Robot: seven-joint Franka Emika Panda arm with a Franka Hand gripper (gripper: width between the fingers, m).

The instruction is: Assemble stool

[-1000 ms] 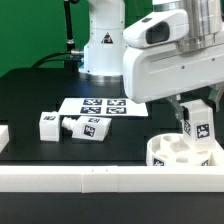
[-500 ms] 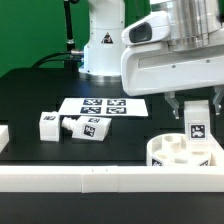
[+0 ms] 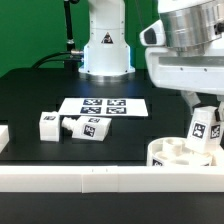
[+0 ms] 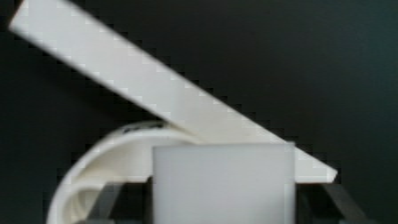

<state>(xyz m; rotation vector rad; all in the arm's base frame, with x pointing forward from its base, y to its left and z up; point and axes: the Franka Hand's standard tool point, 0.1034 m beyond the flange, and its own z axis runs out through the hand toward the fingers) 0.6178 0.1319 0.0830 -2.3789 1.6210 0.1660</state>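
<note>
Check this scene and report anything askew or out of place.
The leg held in the gripper is tilted. It leans toward the exterior view's right above the seat rather than standing upright over a socket. The other two legs lie loose beside the marker board, as unmounted parts would. Nothing looks damaged.

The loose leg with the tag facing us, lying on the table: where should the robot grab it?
Probably from straight above, pinching the tagged leg across its two long flat sides near the middle. It lies on its side on the table, top open, while a second leg sits close at its end on the exterior view's left, crowding a lengthwise grip.
</note>
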